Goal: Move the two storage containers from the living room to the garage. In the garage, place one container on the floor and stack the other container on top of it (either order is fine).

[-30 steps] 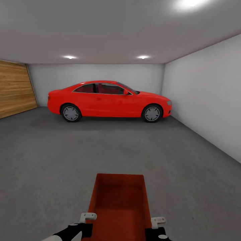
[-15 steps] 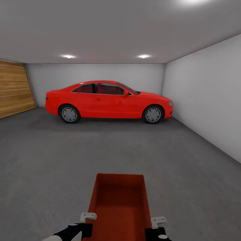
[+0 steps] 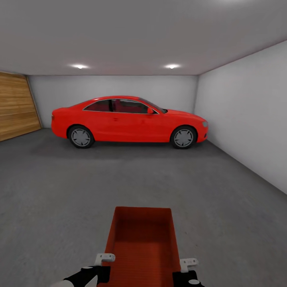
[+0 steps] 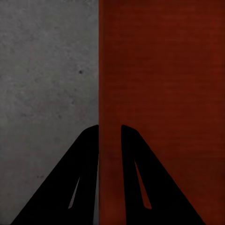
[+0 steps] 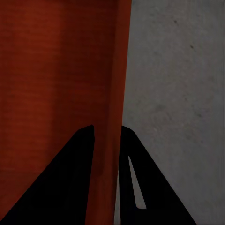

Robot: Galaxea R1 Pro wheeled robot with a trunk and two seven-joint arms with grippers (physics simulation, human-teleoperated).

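Since the earlier frame the view has shifted, so the red car (image 3: 127,119) shows slightly larger. The orange-red bin (image 3: 141,247) is carried above the grey floor (image 3: 59,191), between both arms. The left gripper (image 4: 110,133) clamps its left wall; the right gripper (image 5: 107,133) clamps its right wall.

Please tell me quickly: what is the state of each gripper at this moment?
Left gripper: shut on the left wall of the storage container.
Right gripper: shut on the right wall of the same container.
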